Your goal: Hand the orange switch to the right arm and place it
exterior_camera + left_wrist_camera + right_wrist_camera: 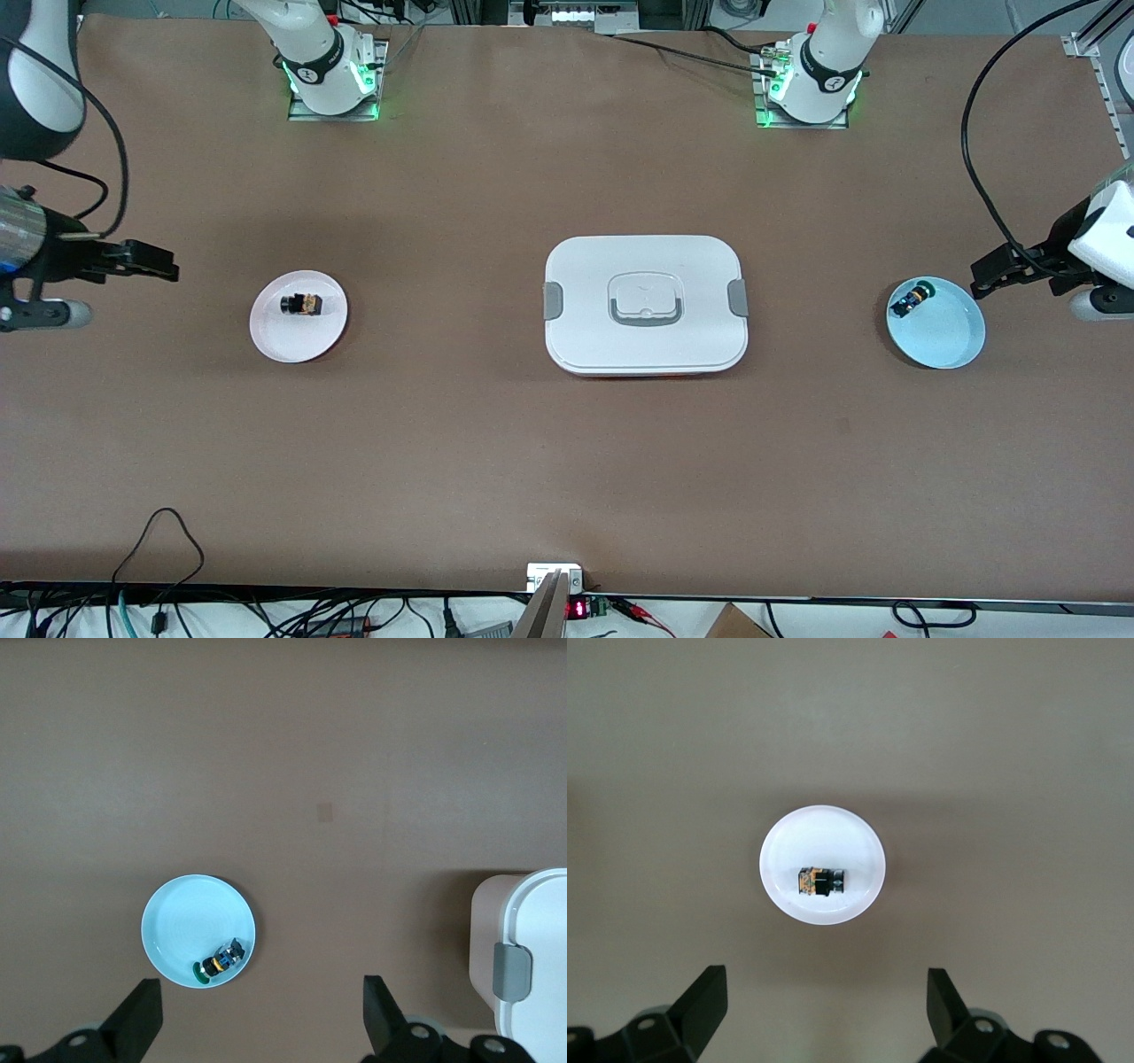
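The orange switch [302, 305] lies on a small white plate [297, 341] toward the right arm's end of the table. It also shows in the right wrist view [820, 881], on the plate [788, 850]. My right gripper [164, 264] is open and empty, up over bare table beside that plate, apart from it; in its own view the gripper [826, 1001] holds nothing. My left gripper [983, 276] is open and empty, over the table beside a light blue plate [948, 341] at the left arm's end; its own view [260, 1014] shows nothing between the fingers.
A small black switch with blue and green parts [912, 299] lies in the light blue plate, seen also in the left wrist view [221, 961]. A white lidded box with grey clips [646, 306] stands mid-table between the two plates.
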`<state>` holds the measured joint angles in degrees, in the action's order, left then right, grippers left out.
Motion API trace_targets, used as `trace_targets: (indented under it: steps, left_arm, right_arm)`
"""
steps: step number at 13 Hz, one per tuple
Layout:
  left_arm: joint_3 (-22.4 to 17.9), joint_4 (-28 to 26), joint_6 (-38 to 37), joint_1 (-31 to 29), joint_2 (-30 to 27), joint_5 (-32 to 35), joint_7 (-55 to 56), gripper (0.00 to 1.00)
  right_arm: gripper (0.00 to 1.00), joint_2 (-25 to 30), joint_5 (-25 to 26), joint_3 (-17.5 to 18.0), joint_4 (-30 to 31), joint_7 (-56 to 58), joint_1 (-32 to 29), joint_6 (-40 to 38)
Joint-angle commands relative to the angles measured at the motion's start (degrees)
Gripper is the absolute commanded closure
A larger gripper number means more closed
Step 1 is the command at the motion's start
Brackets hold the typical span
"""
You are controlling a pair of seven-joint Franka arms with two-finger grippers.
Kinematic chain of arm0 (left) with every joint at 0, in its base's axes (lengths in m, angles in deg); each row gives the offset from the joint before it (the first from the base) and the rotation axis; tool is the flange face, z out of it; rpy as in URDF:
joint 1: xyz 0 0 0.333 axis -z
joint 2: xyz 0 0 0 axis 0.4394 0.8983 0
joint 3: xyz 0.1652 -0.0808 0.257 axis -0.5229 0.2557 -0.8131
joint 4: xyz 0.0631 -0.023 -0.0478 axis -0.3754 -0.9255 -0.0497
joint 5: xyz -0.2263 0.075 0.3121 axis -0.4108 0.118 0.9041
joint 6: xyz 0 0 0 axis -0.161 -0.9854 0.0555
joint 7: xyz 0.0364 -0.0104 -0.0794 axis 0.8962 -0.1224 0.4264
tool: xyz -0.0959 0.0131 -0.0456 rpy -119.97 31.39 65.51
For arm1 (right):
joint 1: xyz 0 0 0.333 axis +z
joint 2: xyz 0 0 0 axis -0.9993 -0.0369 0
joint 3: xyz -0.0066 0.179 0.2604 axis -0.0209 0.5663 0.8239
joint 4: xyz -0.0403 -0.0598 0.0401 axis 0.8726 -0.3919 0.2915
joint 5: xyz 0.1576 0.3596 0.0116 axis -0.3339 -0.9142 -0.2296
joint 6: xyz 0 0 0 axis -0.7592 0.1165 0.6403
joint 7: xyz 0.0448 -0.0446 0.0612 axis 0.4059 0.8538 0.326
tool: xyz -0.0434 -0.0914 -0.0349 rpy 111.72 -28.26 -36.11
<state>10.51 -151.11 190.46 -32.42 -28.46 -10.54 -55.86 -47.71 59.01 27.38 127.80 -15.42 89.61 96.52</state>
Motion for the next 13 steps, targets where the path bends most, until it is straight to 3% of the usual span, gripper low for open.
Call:
trace_targets:
  steps: [1,3,7,13]
  left_arm:
    - [0.1,1.8,-0.6,0.2,0.9,1.4,-0.9,0.0]
    - [0.1,1.8,-0.6,0.1,0.9,1.4,-0.9,0.0]
    - [0.1,1.8,-0.6,0.1,0.9,1.4,-0.9,0.0]
    - [0.1,1.8,-0.7,0.1,0.9,1.4,-0.9,0.0]
  right_arm:
    - [0.0,3.5,0.8,-0.2,1.4,-1.8,-0.3,-1.4]
    - [0.0,4.5,0.8,-0.2,3.9,-0.1,-1.3,-0.3]
    - [0.0,13.7,1.0,-0.1,17.7,2.2,-1.0,7.7]
    - [0.0,15.1,0.2,-0.1,15.5,1.1,-1.4,5.0]
